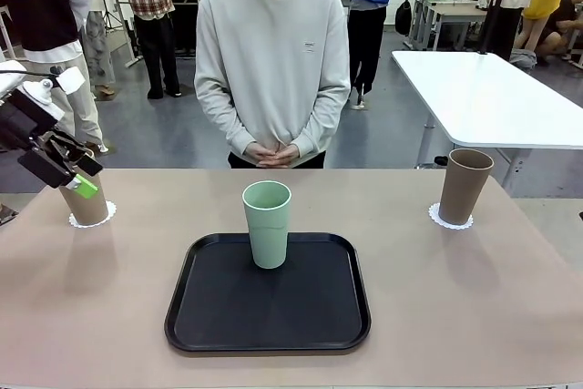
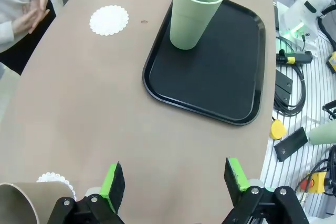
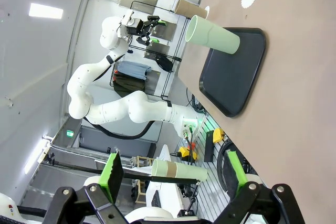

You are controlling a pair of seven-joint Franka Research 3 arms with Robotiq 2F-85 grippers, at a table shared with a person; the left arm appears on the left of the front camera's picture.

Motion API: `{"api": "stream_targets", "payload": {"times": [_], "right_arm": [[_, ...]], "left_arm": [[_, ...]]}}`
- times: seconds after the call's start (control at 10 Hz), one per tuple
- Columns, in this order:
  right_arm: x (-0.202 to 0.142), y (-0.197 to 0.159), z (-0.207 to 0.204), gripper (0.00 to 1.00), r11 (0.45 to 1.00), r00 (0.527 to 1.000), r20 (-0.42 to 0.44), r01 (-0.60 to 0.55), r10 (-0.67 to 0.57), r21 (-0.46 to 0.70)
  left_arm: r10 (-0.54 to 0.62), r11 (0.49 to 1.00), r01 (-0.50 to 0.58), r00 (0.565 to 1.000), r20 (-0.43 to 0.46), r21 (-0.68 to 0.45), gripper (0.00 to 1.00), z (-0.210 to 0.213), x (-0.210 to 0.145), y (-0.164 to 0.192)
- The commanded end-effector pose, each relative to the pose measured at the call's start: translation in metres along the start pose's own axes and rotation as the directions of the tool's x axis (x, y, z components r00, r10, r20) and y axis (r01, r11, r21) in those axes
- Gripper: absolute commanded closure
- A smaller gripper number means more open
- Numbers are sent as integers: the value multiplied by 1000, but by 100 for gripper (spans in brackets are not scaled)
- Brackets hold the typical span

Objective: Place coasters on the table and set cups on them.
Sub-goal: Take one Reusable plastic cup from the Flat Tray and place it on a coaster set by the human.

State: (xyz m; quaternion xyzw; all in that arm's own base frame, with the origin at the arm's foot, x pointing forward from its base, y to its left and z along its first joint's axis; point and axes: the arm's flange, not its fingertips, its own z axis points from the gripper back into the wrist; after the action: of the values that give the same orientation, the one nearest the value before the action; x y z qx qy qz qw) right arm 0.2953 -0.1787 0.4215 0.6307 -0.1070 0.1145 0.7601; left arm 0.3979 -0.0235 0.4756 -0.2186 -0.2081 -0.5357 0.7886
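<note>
One tan cup (image 1: 88,209) stands on a coaster (image 1: 93,221) at the table's (image 1: 455,298) far left. My left gripper (image 1: 64,175) hovers by its rim, open and empty; in the left wrist view that cup (image 2: 18,203) and its coaster (image 2: 55,179) lie outside the left gripper (image 2: 175,182). A second tan cup (image 1: 465,186) sits on a coaster (image 1: 451,218) at the far right. The mint green cup (image 1: 267,223) stands upright on the black tray (image 1: 219,316). A bare coaster (image 2: 108,20) lies beyond the tray, near the person. My right gripper (image 3: 173,169) is open, off to the table's side.
The person (image 1: 273,52) stands at the far edge with hands (image 1: 271,152) clasped. A white table (image 1: 492,97) stands behind on the right. Cables and tools (image 2: 294,93) lie on the slatted metal base past the table's near edge.
</note>
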Motion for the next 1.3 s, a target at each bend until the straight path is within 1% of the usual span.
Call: {"api": "stream_targets", "payload": {"times": [0.0,0.2,0.3,0.5,0.7,1.0,1.1,1.2], "right_arm": [[-2,-1,-1,0,1000,1000,0,-4,4,9],[-2,-1,-1,0,1000,1000,0,-4,4,9],[-2,-1,-1,0,1000,1000,0,-4,4,9],[-2,-1,-1,0,1000,1000,0,-4,4,9],[-2,-1,-1,0,1000,1000,0,-4,4,9],[-2,-1,-1,0,1000,1000,0,-4,4,9],[-2,-1,-1,0,1000,1000,0,-4,4,9],[-2,-1,-1,0,1000,1000,0,-4,4,9]], "left_arm": [[1,1000,-1,1000,0,1,0,0,0,0],[-17,998,18,999,29,-52,0,-10,16,34],[-42,998,45,998,47,-44,0,-13,19,37],[-94,995,91,994,63,51,0,-10,31,45],[-188,981,184,981,58,66,0,-11,44,59],[-284,959,284,957,59,6,0,-20,59,72],[-315,947,320,944,100,-39,0,-21,59,72],[-354,924,372,921,162,-93,0,-22,58,73]]}}
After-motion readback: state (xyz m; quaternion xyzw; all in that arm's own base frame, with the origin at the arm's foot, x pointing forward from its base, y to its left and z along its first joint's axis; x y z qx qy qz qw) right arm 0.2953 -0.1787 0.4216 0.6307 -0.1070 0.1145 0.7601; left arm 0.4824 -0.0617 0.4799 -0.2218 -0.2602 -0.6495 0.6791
